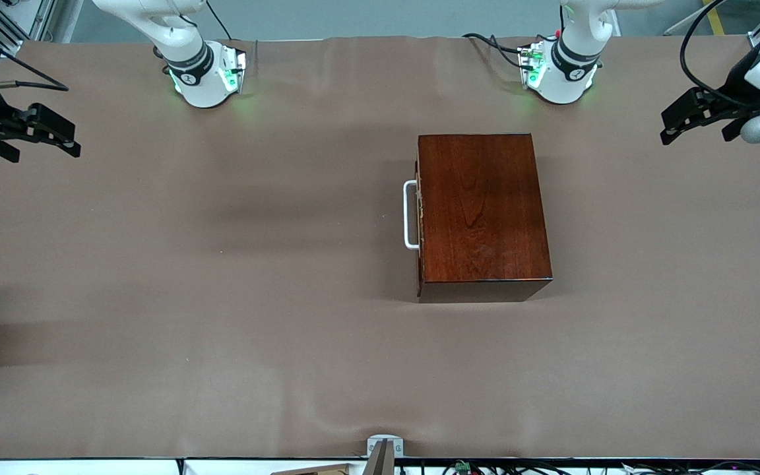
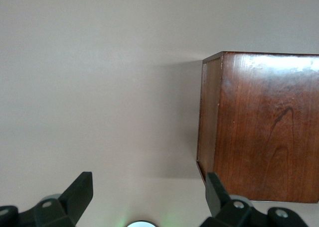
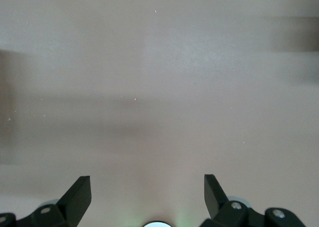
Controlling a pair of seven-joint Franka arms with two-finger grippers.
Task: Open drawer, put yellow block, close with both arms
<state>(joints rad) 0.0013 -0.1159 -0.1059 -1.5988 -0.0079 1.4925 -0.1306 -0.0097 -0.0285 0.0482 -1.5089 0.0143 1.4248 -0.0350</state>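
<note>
Arms: white shells, black joint bands, black cables.
Bases: white, lit green.
My left claw [image 1: 673, 126]: black.
My right claw [image 1: 66, 138]: black.

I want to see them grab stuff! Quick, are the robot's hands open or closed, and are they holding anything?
Left gripper: open, holding nothing, over the left arm's end of the table.
Right gripper: open, holding nothing, over the right arm's end.

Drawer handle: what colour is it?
White; the handle is a U-shaped bar on the dark reddish-brown drawer front, clearest in the front view.
</note>
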